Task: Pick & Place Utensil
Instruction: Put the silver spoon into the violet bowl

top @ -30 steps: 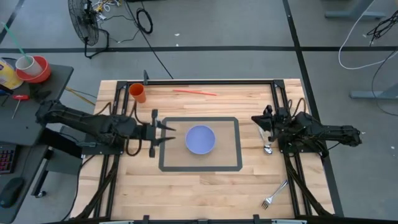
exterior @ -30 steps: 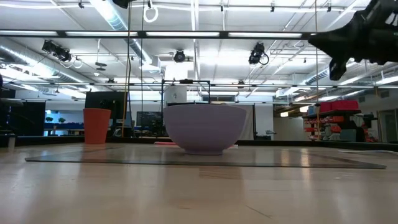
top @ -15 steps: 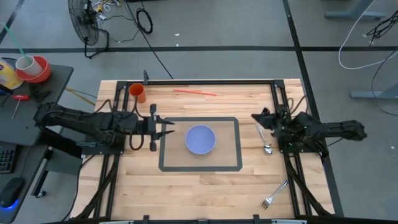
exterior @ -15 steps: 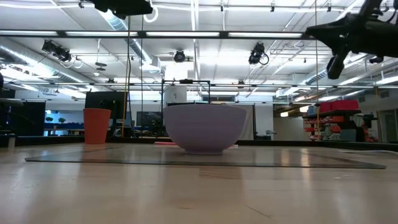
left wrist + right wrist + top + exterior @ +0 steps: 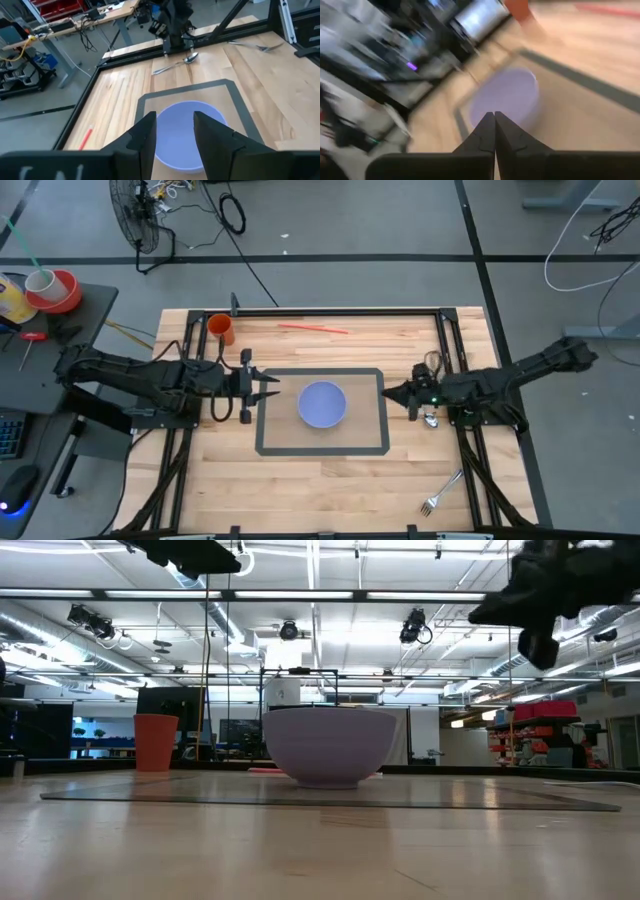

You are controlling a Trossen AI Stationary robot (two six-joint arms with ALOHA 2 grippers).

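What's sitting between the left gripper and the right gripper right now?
In the high view, only the lavender bowl lies between the left gripper and the right gripper, inside the taped rectangle. The spoon lies under the right arm.

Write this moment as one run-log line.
right gripper: shut, empty, near spoon | left gripper: open, beside bowl | fork: untouched

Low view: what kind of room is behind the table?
Likely a robotics lab or workshop: exposed ceiling pipes and ducts, ceiling lights, and red storage bins.
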